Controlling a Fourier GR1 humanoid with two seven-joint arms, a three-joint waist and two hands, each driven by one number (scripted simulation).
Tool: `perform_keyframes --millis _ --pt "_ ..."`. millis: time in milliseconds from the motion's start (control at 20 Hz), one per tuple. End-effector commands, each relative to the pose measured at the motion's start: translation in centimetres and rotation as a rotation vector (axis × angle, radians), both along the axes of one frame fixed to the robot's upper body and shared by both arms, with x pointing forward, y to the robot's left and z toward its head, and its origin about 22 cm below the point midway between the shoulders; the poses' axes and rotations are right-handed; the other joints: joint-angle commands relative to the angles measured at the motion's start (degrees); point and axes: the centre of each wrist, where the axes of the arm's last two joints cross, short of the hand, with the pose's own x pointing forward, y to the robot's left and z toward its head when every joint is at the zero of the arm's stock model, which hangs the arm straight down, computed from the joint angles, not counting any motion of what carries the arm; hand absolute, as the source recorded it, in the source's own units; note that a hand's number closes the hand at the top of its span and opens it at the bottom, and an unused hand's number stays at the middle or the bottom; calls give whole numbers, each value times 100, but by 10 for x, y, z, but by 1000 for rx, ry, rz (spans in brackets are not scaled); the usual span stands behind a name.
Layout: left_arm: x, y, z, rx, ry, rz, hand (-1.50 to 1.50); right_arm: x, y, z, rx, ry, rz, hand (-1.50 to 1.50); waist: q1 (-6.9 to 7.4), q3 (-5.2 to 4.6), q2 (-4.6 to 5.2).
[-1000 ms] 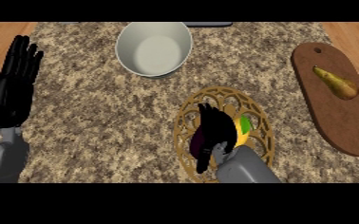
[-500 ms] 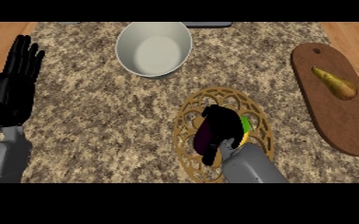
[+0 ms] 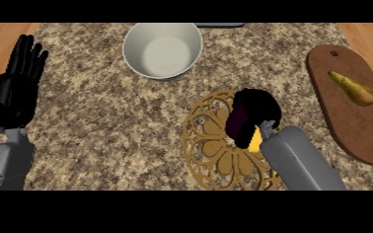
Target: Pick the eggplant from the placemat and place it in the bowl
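Right robot hand [image 3: 267,126] partly hides purple eggplant, grip unclear | left robot hand [image 3: 20,81] relaxed

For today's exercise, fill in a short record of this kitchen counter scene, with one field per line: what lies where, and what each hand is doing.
eggplant: dark purple, over the placemat, right hand curled round it
placemat: round, golden, openwork
bowl: white, nothing inside, beyond the placemat to the left
cutting board: brown, at the right edge, bears a yellow-brown pear
right hand: shut on the eggplant
left hand: open, resting at the left edge, fingers up
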Motion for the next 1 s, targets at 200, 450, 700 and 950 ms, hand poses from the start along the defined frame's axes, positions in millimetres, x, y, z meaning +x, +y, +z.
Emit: perform_keyframes --millis 200,450,700,950 --pt "6 -12 4 1 -34 -60 0 56 -145 87 -61 -145 179 150 300 34 233" --pt "11 -23 8 -1 -34 -84 0 67 -206 117 -73 -251 207 150 443 43 251" --pt "14 -20 10 -7 -41 -72 0 78 -236 135 -38 -408 212 150 444 32 199" --pt "14 -17 8 -4 -22 -78 0 90 -246 170 164 -497 341 150 380 20 144"
